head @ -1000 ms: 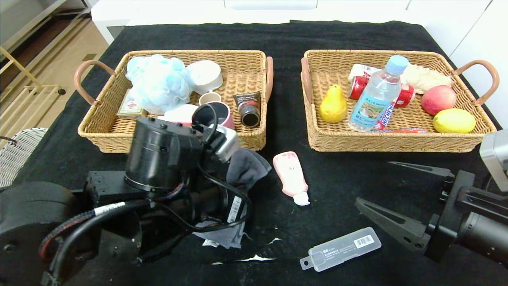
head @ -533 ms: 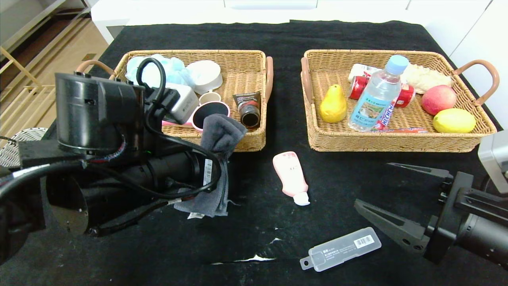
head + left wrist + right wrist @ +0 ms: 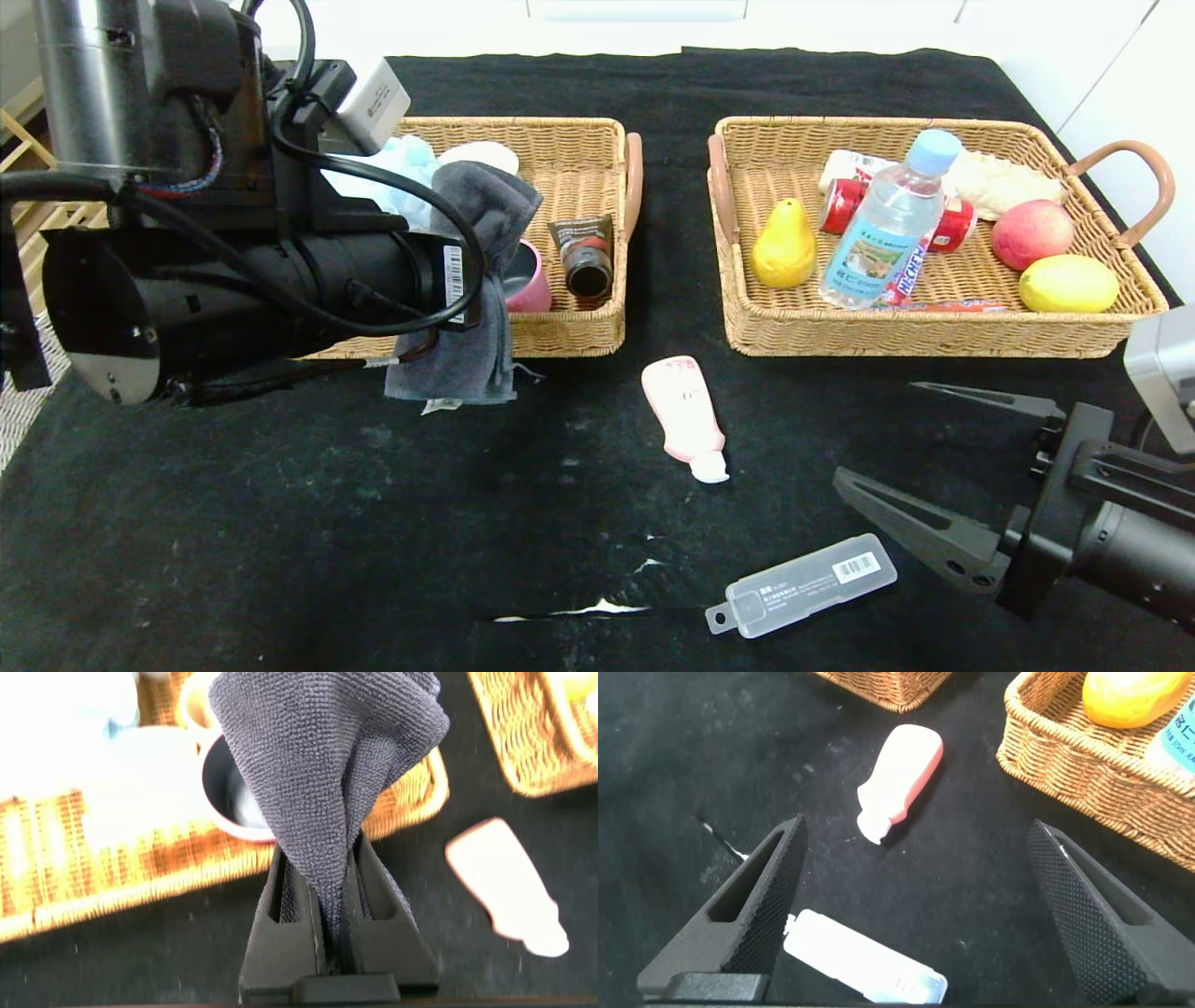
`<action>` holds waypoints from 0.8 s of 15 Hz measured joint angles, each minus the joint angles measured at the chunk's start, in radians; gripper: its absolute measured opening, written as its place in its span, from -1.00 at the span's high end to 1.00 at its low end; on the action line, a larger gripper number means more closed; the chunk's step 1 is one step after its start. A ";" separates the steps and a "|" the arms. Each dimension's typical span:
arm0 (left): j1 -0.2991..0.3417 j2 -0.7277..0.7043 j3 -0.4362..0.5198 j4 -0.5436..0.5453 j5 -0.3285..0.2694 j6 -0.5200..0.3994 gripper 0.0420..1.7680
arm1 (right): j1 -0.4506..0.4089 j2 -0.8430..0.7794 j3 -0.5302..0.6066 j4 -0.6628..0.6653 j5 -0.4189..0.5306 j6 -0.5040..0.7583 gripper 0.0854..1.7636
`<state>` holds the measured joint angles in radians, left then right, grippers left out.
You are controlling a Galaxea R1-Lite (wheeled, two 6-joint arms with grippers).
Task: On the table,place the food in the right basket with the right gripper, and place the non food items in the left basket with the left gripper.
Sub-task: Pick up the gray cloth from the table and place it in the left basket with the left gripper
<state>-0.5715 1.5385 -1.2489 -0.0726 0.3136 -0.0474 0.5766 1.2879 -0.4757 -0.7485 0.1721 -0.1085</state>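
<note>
My left claw (image 3: 322,910): pinching the towel (image 3: 471,271) over the left basket's (image 3: 569,331) front rim.
My right claw (image 3: 920,905): spread, at 4 o'clock on the table (image 3: 373,523).

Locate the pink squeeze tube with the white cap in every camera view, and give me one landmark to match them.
Head view: the pink squeeze tube lies on the black cloth table, below the gap between both baskets.
Left wrist view: at the picture's edge, beyond the left tool's grey towel.
Right wrist view: between the open right tool's fingers.
Shared landmark: the tube itself.

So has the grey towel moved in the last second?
Yes. Held in the left gripper, the grey towel rose off the table toward the left basket.
</note>
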 joint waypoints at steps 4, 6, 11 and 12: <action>0.031 0.076 -0.142 0.006 -0.004 0.010 0.81 | -0.004 0.000 -0.001 -0.001 0.000 0.000 -0.94; 0.042 0.123 -0.197 0.001 -0.006 0.025 0.81 | -0.006 -0.001 -0.003 -0.001 0.000 0.000 -0.94; 0.066 0.213 -0.312 -0.013 0.004 0.021 0.81 | -0.009 -0.007 -0.004 -0.001 0.000 0.000 -0.94; 0.070 0.226 -0.334 -0.015 0.014 0.018 0.81 | -0.009 -0.008 -0.004 -0.001 0.000 -0.001 -0.94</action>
<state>-0.5011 1.7645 -1.5832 -0.0874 0.3274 -0.0291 0.5672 1.2802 -0.4800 -0.7500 0.1717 -0.1091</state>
